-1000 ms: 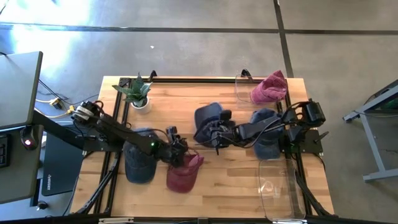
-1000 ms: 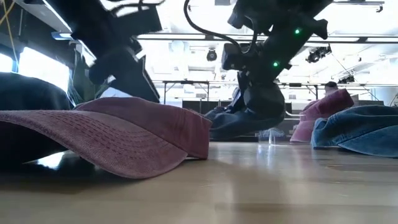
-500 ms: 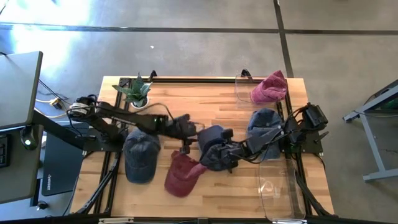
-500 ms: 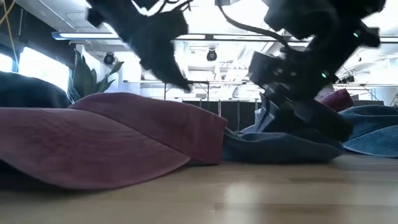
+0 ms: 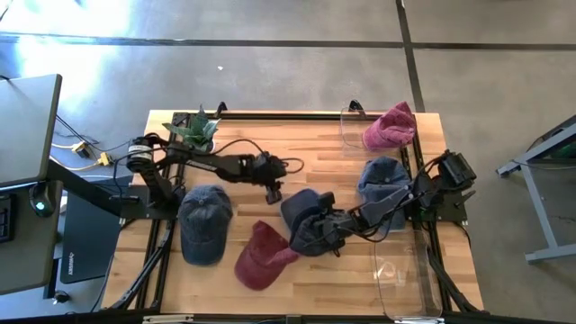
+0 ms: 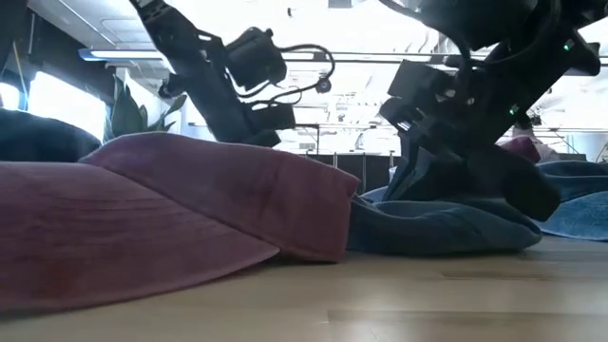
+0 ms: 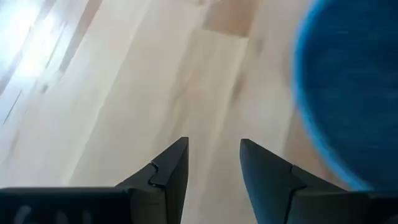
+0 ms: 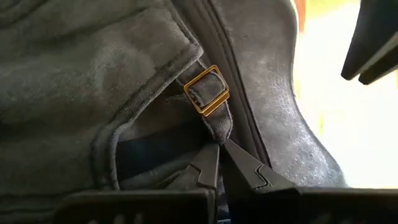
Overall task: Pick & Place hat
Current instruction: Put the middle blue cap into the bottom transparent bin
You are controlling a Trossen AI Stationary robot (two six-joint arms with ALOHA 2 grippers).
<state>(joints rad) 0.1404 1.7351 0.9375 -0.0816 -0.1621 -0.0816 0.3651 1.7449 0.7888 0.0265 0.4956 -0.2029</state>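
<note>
The dark blue hat point(image 5: 304, 227) is pinched by the right gripper point(image 5: 326, 230) at its back strap, just below the brass buckle point(image 8: 209, 91), the fingers pressed together on the cloth so it can be carried without slipping. It lies low on the table point(image 5: 342, 153) (at four o'clock from centre), beside the red hat point(image 5: 263, 256). The left gripper point(image 5: 273, 187) is held above bare wood at ten o'clock of it, jaws spread and empty.

The wooden table point(image 5: 270, 144) bears five caps point(image 5: 203, 236), a potted plant point(image 5: 200, 135) and clear containers point(image 5: 400, 274).
</note>
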